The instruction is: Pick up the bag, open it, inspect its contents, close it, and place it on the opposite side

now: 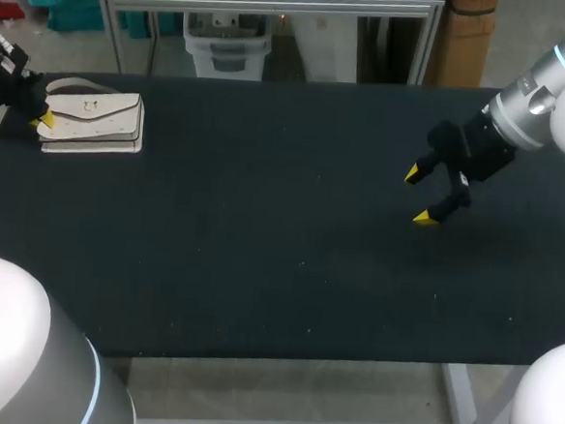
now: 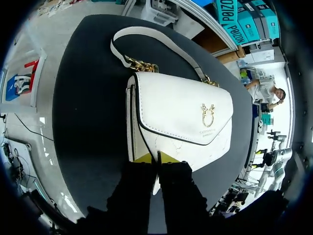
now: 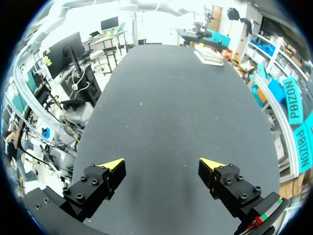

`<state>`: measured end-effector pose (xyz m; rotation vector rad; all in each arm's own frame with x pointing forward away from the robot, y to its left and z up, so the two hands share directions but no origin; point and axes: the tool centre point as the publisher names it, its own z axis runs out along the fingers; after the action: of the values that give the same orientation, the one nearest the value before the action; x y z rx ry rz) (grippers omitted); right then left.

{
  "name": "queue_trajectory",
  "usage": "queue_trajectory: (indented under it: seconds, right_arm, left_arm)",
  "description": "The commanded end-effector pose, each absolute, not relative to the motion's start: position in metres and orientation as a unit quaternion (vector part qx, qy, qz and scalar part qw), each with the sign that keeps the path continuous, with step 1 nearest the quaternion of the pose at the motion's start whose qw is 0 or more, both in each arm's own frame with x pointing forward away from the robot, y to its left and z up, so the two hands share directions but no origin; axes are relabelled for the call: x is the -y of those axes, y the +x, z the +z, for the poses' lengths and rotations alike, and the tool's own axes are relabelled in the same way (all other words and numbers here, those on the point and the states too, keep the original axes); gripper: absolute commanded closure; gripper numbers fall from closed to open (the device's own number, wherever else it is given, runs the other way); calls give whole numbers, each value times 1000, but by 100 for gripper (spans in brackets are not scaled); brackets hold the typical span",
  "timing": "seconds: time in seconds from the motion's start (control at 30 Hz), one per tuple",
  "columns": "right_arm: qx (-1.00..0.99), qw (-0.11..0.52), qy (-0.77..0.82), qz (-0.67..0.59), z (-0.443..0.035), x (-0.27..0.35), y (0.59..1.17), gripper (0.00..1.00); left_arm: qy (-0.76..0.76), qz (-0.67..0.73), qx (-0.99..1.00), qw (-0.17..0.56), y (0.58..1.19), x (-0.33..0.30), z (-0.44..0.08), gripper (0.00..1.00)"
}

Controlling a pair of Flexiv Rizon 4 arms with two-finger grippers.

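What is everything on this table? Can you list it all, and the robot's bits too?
bag: one, white, lying flat at the table's far left corner, flap closed.
strap: one, white with gold chain ends, at the bag's back edge, lying on the table.
clasp: one, gold, on the bag's flap.
table: one, black top, under everything.
left pincer: one, black with yellow tips, shut on the bag's left end.
right pincer: one, black with yellow tips, open, above the table's right side, holding nothing.
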<state>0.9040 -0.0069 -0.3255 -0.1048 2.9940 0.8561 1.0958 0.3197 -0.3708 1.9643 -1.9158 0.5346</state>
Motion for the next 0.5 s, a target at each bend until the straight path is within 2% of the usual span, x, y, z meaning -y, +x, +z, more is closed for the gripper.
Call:
queue_trajectory:
  seconds: [0.03,0.37,0.4,0.43,0.47,0.5]
  right_arm:
    - [-961,12,-35,276,-326,7,904,0]
    - [-961,12,-35,276,-326,7,904,0]
    - [-961,12,-35,276,-326,7,904,0]
    - [-961,12,-35,276,-326,7,904,0]
    - [-961,12,-35,276,-326,7,904,0]
    - [-961,12,-35,276,-326,7,904,0]
  left_arm:
    - [521,-157,685,484,1095,-309,-378,100]
    - [472,-163,700,511,1071,-280,-372,100]
    - [473,-157,701,511,1068,-279,-370,73]
    - [474,-153,701,510,1066,-279,-366,35]
    - [474,-146,704,508,1064,-280,-363,5]
    - [478,-139,704,506,1063,-282,-358,0]
